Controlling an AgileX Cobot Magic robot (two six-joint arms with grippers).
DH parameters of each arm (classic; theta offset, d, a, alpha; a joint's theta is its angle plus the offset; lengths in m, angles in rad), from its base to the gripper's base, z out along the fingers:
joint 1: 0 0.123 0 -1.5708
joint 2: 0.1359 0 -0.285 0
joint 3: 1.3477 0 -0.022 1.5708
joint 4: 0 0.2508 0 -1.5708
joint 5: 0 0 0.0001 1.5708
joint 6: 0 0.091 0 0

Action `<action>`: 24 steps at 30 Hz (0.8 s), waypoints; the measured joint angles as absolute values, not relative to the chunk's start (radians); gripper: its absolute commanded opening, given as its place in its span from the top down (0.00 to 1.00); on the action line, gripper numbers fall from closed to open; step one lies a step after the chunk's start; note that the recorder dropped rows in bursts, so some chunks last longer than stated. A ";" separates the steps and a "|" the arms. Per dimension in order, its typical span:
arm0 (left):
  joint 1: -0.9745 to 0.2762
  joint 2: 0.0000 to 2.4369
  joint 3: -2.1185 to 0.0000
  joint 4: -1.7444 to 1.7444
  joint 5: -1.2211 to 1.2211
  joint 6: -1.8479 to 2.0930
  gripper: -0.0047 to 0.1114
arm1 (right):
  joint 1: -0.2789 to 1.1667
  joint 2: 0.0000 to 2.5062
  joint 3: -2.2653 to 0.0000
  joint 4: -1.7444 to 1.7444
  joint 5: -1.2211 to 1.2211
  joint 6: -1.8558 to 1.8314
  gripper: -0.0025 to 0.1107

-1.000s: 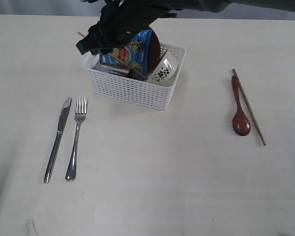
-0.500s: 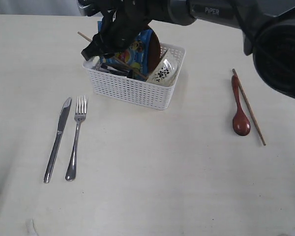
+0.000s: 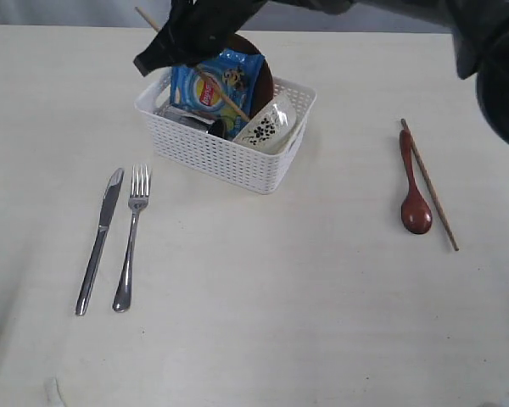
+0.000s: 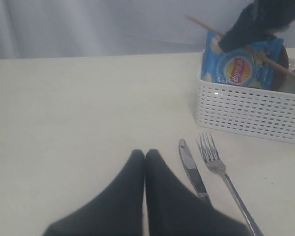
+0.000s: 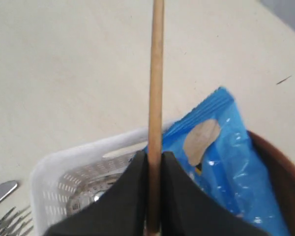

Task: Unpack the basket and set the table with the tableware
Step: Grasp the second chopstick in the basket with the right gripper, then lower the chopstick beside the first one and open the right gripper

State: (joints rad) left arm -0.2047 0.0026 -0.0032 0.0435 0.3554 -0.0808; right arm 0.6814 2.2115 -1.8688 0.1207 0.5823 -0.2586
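My right gripper (image 5: 155, 155) is shut on a wooden chopstick (image 5: 156, 73) above the white basket (image 3: 225, 157). That chopstick (image 3: 229, 102) slants up to the left out of the basket. A patterned bowl (image 3: 267, 127), a brown plate (image 3: 259, 72) and something steel (image 5: 83, 196) lie in the basket. On the table (image 3: 263, 297) a knife (image 3: 97, 242) and fork (image 3: 129, 246) lie left. A red-brown spoon (image 3: 411, 191) and the other chopstick (image 3: 431, 186) lie right. My left gripper (image 4: 145, 153) is shut and empty, held well above the table.
A blue chips packet (image 3: 212, 89) stands upright in the basket behind the held chopstick. A small white scrap (image 3: 53, 390) lies at the near left corner. The right arm's dark body fills the upper right of the exterior view.
The right gripper has shut on the chopstick and raised its upper end. The basket has shifted slightly. The tableware on the table has not moved.
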 measured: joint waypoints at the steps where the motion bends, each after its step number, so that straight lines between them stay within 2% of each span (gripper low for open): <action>1: -0.205 0.003 -0.003 0.043 0.355 -0.081 0.96 | 0.681 2.197 -1.869 0.121 0.582 -0.261 0.98; 14: -0.205 0.003 -0.003 0.043 0.355 -0.081 0.96 | 0.659 1.987 -1.869 0.089 0.650 -0.268 0.98; 20: -0.205 0.003 -0.003 0.043 0.355 -0.081 0.96 | 0.554 1.901 -1.869 0.063 0.763 -0.180 0.98; 24: -0.205 0.003 -0.003 0.043 0.355 -0.081 0.96 | 0.426 1.875 -1.869 0.042 0.879 -0.081 0.98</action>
State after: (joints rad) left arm -0.2047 0.0026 -0.0032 0.0435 0.3554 -0.0808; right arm 0.4261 1.8752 -1.8688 0.0420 0.8793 -0.0807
